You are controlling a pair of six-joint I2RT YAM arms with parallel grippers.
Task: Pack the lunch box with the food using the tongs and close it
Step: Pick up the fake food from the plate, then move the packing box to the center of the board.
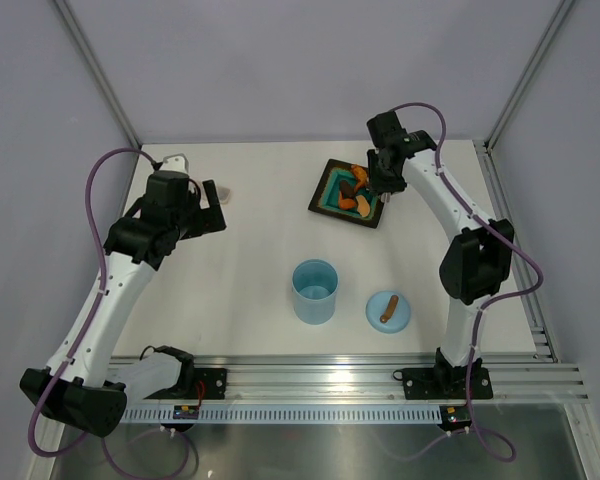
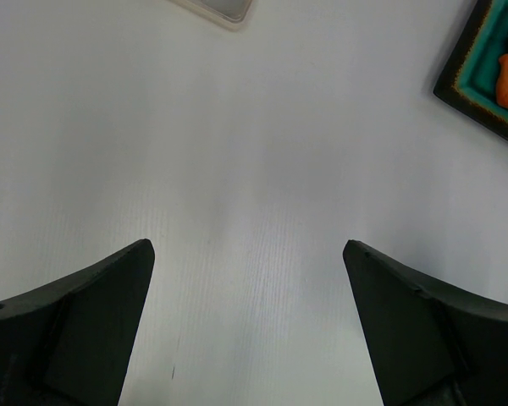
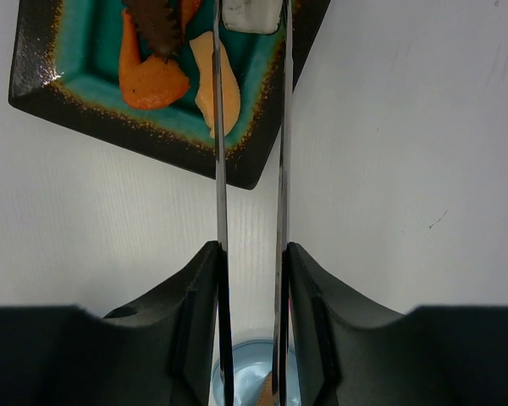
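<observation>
My right gripper point(image 3: 252, 247) is shut on the silvery tongs point(image 3: 219, 169), a finger pressing on each arm. It hovers at the near right corner of the square teal plate point(image 1: 325, 190), where it shows as the right gripper point(image 1: 385, 182). The tong arms reach over the plate point(image 3: 93, 110), which holds orange and brown food point(image 3: 152, 80). A pale piece point(image 3: 252, 13) lies between the tong tips at the frame's top edge. The open light blue lunch box point(image 1: 314, 290) stands mid-table. Its lid point(image 1: 388, 310) lies to its right. My left gripper point(image 2: 247, 245) is open over bare table, far left.
A small white object point(image 1: 175, 160) lies at the back left, behind my left arm, and shows as a white object point(image 2: 216, 8) in the left wrist view. A metal rail point(image 1: 380, 380) runs along the table's near edge. Grey walls enclose the sides and back.
</observation>
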